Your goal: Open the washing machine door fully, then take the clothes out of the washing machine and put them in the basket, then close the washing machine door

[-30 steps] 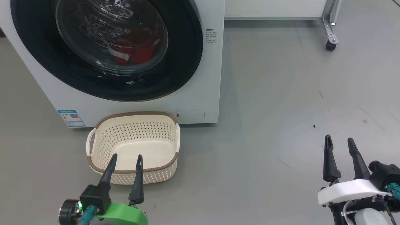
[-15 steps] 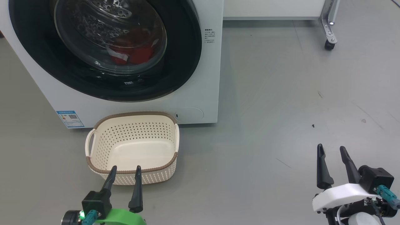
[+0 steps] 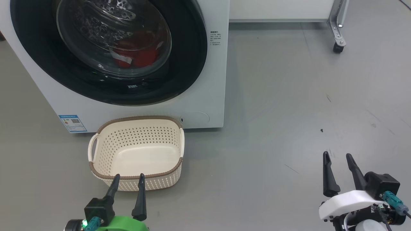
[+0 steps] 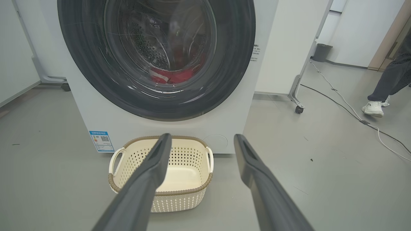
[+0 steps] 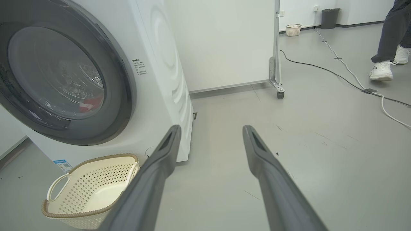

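Both grippers stand spread wide and empty at the near edge of the scene: the left gripper (image 3: pixel 129 175) at the near wall of the basket (image 3: pixel 136 117), the right gripper (image 3: pixel 337 154) well to the right over the bare floor (image 3: pixel 289 96). You meet the washing machine door (image 3: pixel 90 41) first. It is shut, and it lies far beyond the left gripper, past the basket and higher. Judge it rigid and hinged, with a glossy black rim that is likely slippery under the fingers. No handle or catch can be made out, so look for one at the rim's edge, not on the bulging glass. Behind that glass lie the clothes (image 3: pixel 141 54), red with a white strip, low in the drum. Expect them to be light, limp and prone to trailing, so pinch a bunched fold. The washing machine (image 3: pixel 218 80) stands at the far left, and the empty basket sits just in front of it.
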Tool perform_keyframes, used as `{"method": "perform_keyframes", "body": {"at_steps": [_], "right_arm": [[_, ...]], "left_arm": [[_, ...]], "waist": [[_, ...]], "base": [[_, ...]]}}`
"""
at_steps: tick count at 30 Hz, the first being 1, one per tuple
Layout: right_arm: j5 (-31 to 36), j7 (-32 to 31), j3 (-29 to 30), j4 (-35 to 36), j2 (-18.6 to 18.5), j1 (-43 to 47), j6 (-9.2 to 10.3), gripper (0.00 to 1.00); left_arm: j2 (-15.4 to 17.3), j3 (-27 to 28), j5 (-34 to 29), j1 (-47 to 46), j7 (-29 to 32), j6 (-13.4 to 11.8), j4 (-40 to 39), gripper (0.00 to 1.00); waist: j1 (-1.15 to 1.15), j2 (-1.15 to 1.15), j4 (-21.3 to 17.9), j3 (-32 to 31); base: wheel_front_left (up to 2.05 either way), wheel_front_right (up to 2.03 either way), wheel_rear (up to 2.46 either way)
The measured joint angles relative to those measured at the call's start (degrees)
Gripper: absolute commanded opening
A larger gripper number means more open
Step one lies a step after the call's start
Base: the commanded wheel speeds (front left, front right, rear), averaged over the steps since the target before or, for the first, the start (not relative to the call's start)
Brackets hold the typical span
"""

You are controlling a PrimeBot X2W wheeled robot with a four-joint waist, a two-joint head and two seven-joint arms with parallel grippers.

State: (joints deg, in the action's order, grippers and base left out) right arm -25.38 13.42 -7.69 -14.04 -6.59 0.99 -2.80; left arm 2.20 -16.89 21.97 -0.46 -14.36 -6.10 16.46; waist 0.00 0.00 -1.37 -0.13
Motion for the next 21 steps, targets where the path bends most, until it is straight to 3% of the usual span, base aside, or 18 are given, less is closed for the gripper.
{"method": "perform_keyframes", "body": {"at_steps": [21], "right_arm": [[0.3, 0.0, -0.5, -1.2, 0.0, -0.5, -0.07, 1.00]], "left_arm": [[0.0, -0.3, 0.2, -0.1, 0.0, -0.2, 1.2, 1.00]], "waist": [[0.00, 0.00, 0.5, -0.1]], "base": [[0.00, 0.00, 0.00]]}}
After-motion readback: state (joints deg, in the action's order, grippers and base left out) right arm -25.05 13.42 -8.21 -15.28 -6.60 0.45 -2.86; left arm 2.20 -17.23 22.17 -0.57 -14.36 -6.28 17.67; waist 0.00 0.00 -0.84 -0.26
